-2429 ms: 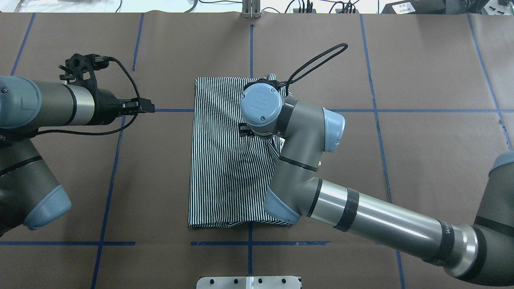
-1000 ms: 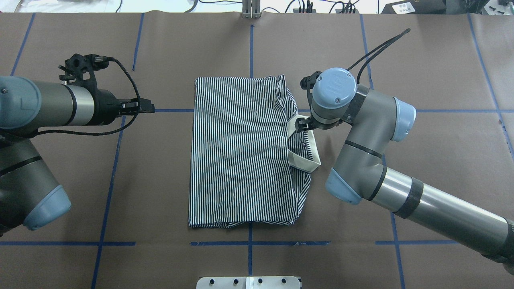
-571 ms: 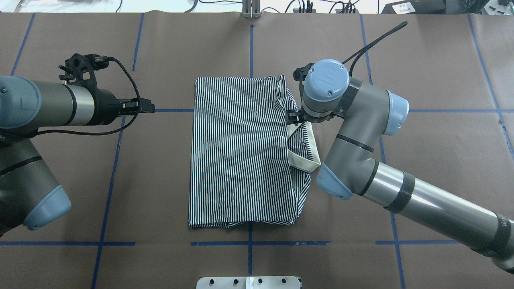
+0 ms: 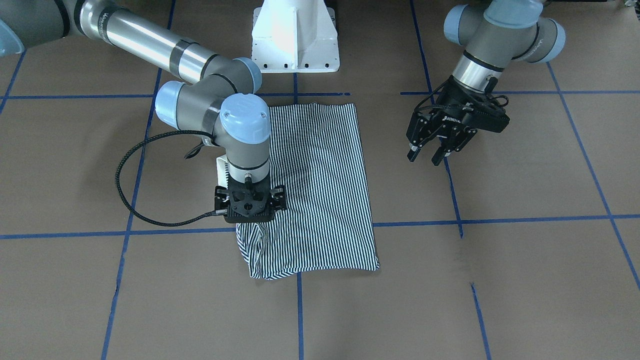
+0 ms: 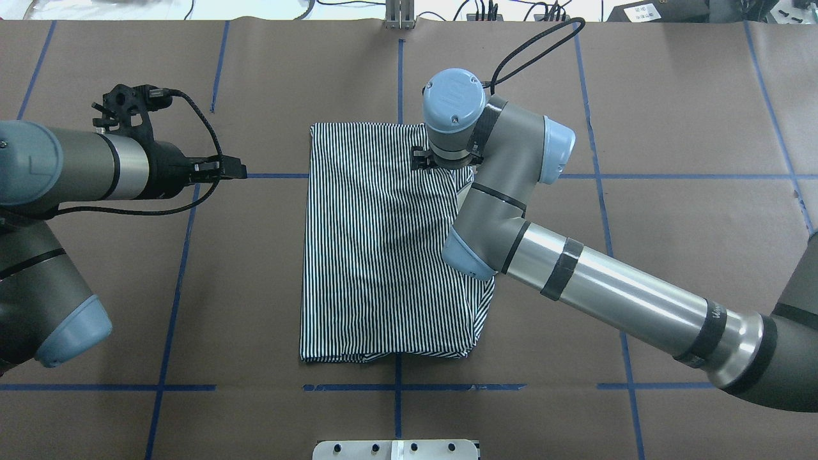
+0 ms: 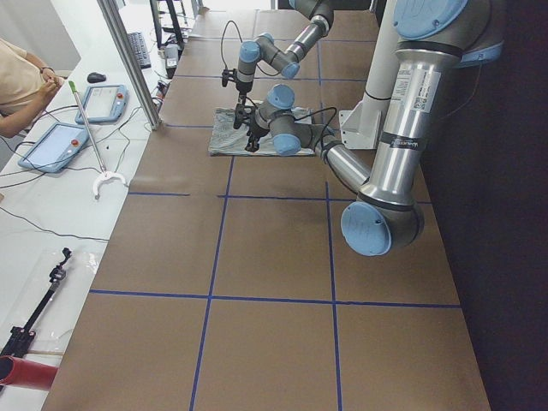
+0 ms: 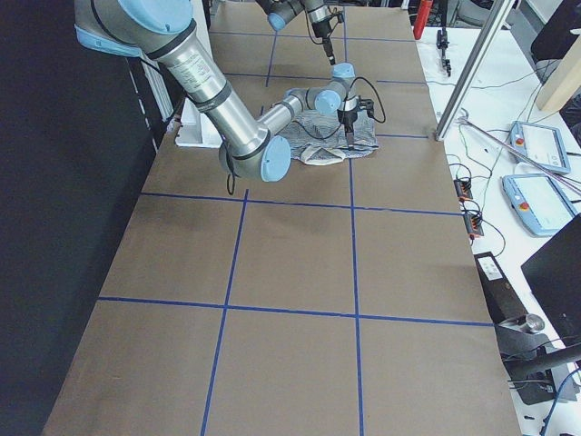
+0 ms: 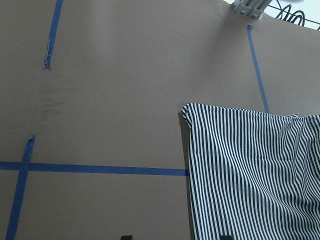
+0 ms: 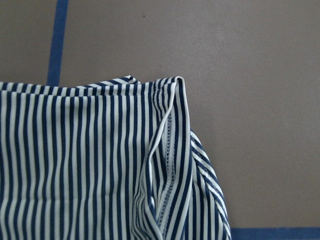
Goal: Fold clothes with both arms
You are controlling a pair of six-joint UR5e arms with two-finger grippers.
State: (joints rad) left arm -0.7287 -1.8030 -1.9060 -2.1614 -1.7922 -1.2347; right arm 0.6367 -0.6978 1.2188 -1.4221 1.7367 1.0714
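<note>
The polo shirt (image 5: pixel 377 255) lies in the middle of the brown surface (image 5: pixel 671 128), folded into an upright rectangle with its navy-and-white stripes running along the long side. Its edge on the robot's left is straight. The edge on the robot's right is looser and bulges out near the robot. A strip of the cream collar (image 4: pixel 220 170) peeks out on that right-hand side, beside the right arm's wrist.

The right arm (image 5: pixel 607 294) reaches in over the shirt's far right corner, its wrist pointing straight down. The right tool (image 4: pixel 248 206) hangs low over the striped cloth there, but the wrist and the black mount cover its fingertips in both fixed views, so one cannot tell whether it is clenched or released. Its wrist camera shows only the shirt's corner, with a turned hem and its stitching lying on the surface.

The left arm (image 5: pixel 70 172) is held well apart from the shirt, on the robot's left. The left tool (image 4: pixel 426 155) hovers above bare surface near a blue tape line (image 4: pixel 452 195), its fingers spread and gripping nothing. Its wrist camera looks across at the shirt's far left corner.

A black cable (image 4: pixel 120 175) loops out from the right wrist, and a white pedestal (image 4: pixel 295 35) stands at the robot's side of the surface
</note>
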